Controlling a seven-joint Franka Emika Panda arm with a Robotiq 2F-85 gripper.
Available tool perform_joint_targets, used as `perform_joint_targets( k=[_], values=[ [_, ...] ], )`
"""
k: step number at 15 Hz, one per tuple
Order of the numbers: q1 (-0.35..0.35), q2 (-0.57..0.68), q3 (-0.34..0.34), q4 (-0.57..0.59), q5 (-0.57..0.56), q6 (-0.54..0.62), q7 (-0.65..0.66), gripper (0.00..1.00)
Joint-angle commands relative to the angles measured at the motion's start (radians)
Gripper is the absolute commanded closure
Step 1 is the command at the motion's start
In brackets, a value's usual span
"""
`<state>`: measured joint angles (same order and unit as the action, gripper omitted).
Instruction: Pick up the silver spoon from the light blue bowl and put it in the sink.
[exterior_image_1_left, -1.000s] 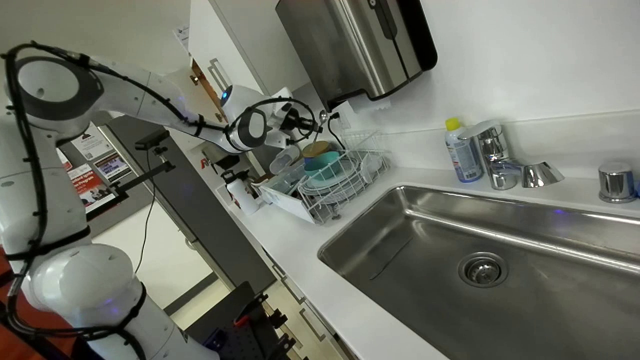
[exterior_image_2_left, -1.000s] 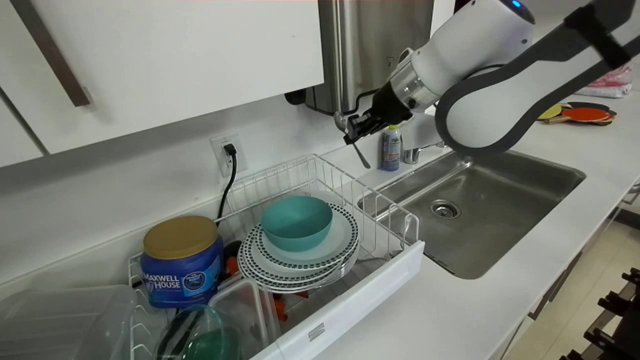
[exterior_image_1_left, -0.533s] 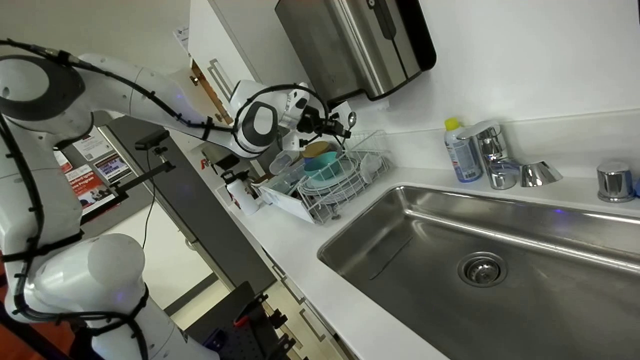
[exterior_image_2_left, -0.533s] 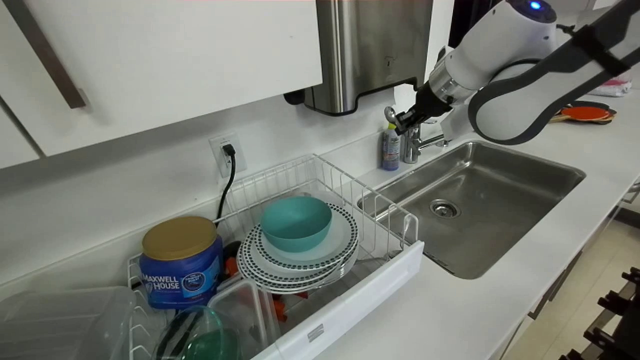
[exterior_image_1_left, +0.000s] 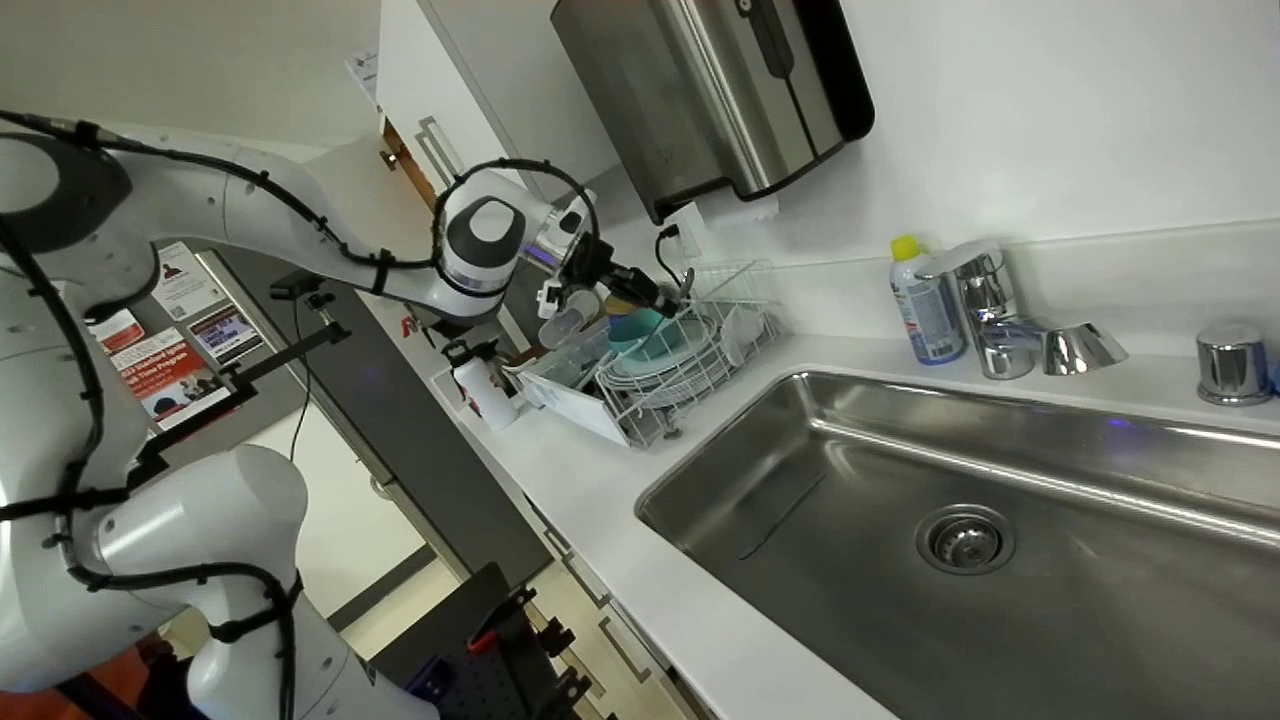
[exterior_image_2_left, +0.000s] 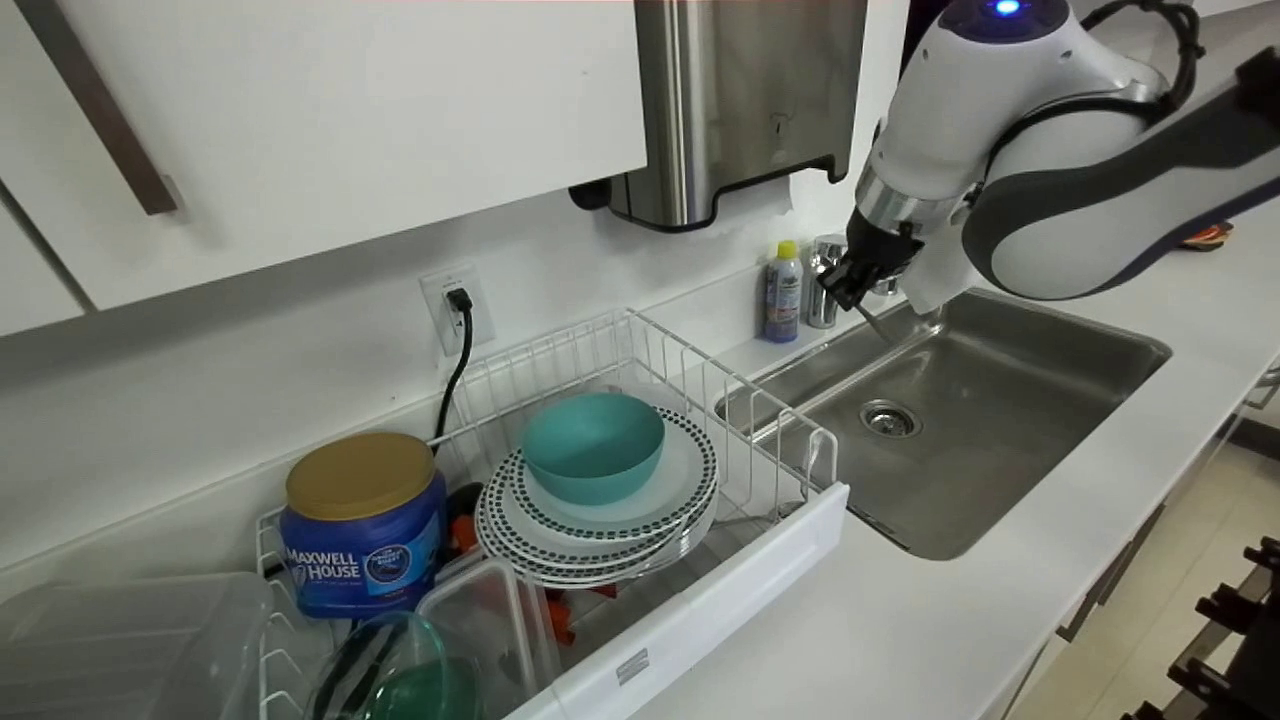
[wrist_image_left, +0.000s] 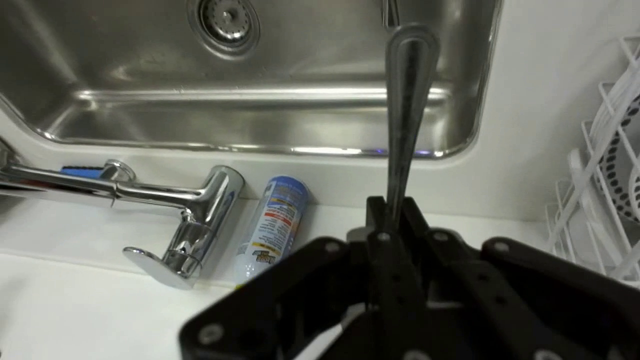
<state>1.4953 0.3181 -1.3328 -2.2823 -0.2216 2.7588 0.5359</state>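
Note:
My gripper is shut on the silver spoon. In the wrist view the spoon's handle sticks out past the fingertips, overlapping the sink. The spoon's round end is hidden there, but shows at the fingertips in an exterior view. In an exterior view the gripper hangs in the air by the tap, at the sink's back edge, with the spoon handle slanting down over the sink. The light blue bowl sits on stacked plates in the dish rack; it also shows in an exterior view.
A chrome tap and a spray bottle stand behind the sink, close to the gripper. The white wire dish rack stands beside the sink. A steel dispenser hangs on the wall above. A thin dark line shows on the sink floor.
The gripper has carried the spoon away from the rack toward the tap and sink, then lowered and tilted downward. The spoon's handle now points over the sink. The bowl has not moved.

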Motion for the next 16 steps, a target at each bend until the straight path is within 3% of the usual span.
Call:
perform_joint_targets(
  k=[1,6,7,11,16],
  values=[
    [0.025,0.0,-0.013,-0.003,0.0,-0.009,0.006,0.92],
    [0.004,0.003,-0.004,-0.003,0.0,-0.008,0.004,0.92],
    [-0.028,0.027,0.022,0.012,0.022,-0.022,0.005,0.98],
    [-0.233,0.081,0.163,0.052,0.079,-0.097,-0.001,0.98],
    [-0.57,0.17,0.407,0.121,0.124,-0.107,0.021,0.98]
  ],
)
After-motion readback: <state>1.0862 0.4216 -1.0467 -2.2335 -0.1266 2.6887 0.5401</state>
